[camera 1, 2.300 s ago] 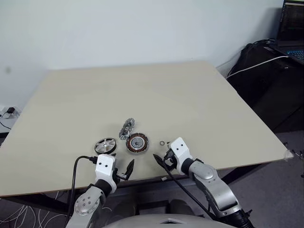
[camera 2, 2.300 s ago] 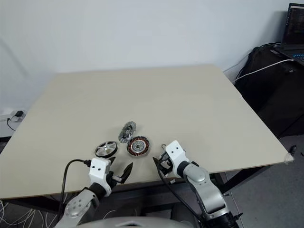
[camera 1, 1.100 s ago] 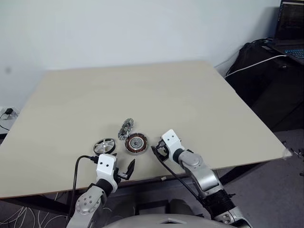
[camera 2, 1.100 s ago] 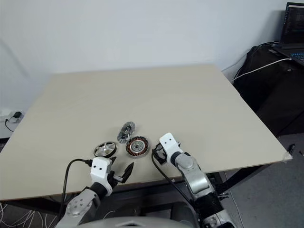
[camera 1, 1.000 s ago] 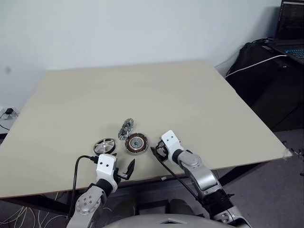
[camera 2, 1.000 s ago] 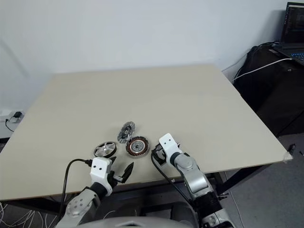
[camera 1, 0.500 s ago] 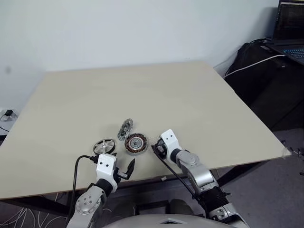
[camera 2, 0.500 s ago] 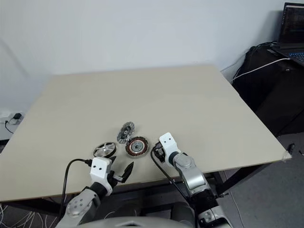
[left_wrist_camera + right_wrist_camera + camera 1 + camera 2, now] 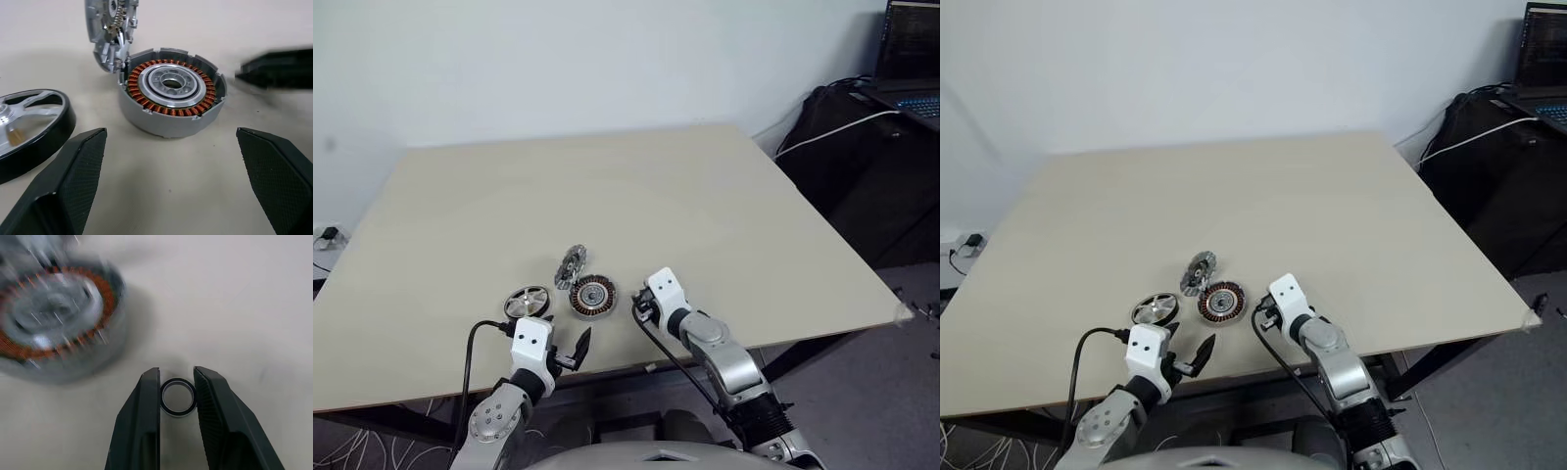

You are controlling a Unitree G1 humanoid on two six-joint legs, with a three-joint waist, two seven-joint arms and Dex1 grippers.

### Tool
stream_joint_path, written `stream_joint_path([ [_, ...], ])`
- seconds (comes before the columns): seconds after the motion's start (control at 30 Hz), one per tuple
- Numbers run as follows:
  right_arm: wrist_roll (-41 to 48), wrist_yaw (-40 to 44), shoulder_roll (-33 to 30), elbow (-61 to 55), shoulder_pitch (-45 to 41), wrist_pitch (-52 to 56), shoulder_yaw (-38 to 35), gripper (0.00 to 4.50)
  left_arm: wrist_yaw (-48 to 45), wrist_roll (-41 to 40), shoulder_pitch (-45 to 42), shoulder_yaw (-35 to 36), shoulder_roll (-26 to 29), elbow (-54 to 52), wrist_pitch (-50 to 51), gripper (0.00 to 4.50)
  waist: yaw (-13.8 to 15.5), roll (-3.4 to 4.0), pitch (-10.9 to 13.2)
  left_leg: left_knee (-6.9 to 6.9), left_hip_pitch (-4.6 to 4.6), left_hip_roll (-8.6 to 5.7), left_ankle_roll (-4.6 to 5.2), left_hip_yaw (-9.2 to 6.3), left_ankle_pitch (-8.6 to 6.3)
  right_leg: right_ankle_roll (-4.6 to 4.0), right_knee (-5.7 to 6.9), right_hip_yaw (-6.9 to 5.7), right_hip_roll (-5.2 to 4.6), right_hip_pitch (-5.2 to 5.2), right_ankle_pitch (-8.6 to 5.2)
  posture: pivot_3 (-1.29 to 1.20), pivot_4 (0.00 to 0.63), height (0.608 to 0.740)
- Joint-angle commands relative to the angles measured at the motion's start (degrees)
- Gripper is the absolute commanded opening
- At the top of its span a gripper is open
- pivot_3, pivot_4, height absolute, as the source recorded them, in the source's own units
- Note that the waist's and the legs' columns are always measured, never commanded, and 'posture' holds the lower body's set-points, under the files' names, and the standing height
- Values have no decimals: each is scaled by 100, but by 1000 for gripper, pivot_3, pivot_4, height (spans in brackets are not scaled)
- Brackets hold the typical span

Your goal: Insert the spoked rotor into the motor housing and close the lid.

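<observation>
1. The motor housing (image 9: pixel 593 296) sits on the table (image 9: pixel 636 196) close to the near edge, its ring of copper windings facing up around a silver centre; its lid (image 9: pixel 573 264) stands tilted open at the far side, touching the housing's rim
2. The spoked rotor (image 9: pixel 529 301) lies flat on the table just to the left of the housing, apart from it, and close to the near edge
3. The left gripper (image 9: pixel 171 161) hangs over the table just inside the near edge with its two fingers spread wide and nothing between them; the housing lies ahead between the fingertips, untouched
4. The right gripper (image 9: pixel 177 394) is just to the right of the housing, near the edge; its fingers are drawn in on either side of a small dark ring (image 9: pixel 177 397), touching or nearly touching it; whether the ring is off the table I cannot tell
5. The far and right parts of the table are bare and wide; beyond the right edge stand dark bags (image 9: pixel 862 157) and a laptop (image 9: pixel 911 59)
</observation>
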Motion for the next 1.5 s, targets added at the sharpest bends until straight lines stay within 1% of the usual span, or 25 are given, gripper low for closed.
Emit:
stream_joint_path([
  [0.03,51,188,91,-561,-177,61,317,683,5,22,-53,17,20,-139,-97,4500,-1,-1,-1,0,0,0,0,-2,0,0,0,-1,0,0,0,0,0,740],
  [0.13,12,295,179,-526,-327,92,598,683,13,17,-53,6,2,-136,-94,4500,-2,-2,0,0,0,-2,0,-1,0,1,-1,-2,0,1,1,0,0,740],
  [0.23,-89,355,264,-230,-526,-4,850,683,19,7,-18,16,-4,-152,-103,4500,-3,-3,1,1,0,-3,-1,-1,0,0,-1,-1,0,1,1,0,0,740],
  [0.4,-148,371,422,299,-797,-206,1027,683,68,3,72,15,-42,-207,-105,4500,-19,-4,1,-1,0,-3,-1,-2,0,-4,-1,-2,0,0,4,0,0,740],
  [0.5,-163,371,472,550,-919,-314,1021,683,91,4,107,2,-58,-231,-103,4500,-32,-3,1,-4,0,-3,-1,-2,0,-19,-1,-2,1,-2,13,0,0,740],
  [1.17,-226,338,775,1852,-1486,-764,841,683,132,-32,68,7,-72,-178,-150,4500,-118,-1,2,-11,3,-3,-4,-3,0,-29,1,-1,6,-5,20,0,0,740],
  [1.23,-234,332,802,1984,-1521,-815,810,1455,137,-31,68,13,-75,-168,-165,4500,-116,-1,2,-11,3,-3,-5,-3,0,-30,1,-1,6,-5,20,0,0,740],
  [1.27,-247,327,807,2019,-1527,-842,801,1681,139,-28,71,12,-78,-165,-172,4500,-117,-1,2,-11,2,-3,-5,-4,0,-30,1,-1,6,-5,20,0,0,740],
  [1.3,-259,323,815,2048,-1535,-864,793,2081,138,-29,69,15,-77,-161,-176,4500,-119,0,2,-12,3,-3,-5,-4,-1,-30,1,-1,6,-5,20,0,0,740],
  [1.37,-200,412,784,1851,-1466,-856,758,2688,137,-30,73,13,-81,-155,-188,4500,-120,0,1,-13,3,-3,-6,-4,-1,-30,1,0,6,-6,20,0,0,740],
  [1.47,-38,646,700,1285,-1300,-744,715,2688,138,-33,76,18,-85,-146,-200,4500,-117,0,2,-13,1,-4,-6,-5,-1,-31,1,-1,6,-6,20,0,0,740],
  [1.5,32,727,668,1058,-1233,-661,710,2530,136,-30,79,18,-85,-140,-203,4500,-118,0,2,-14,1,-4,-5,-5,-1,-30,0,0,6,-6,20,0,0,740],
])
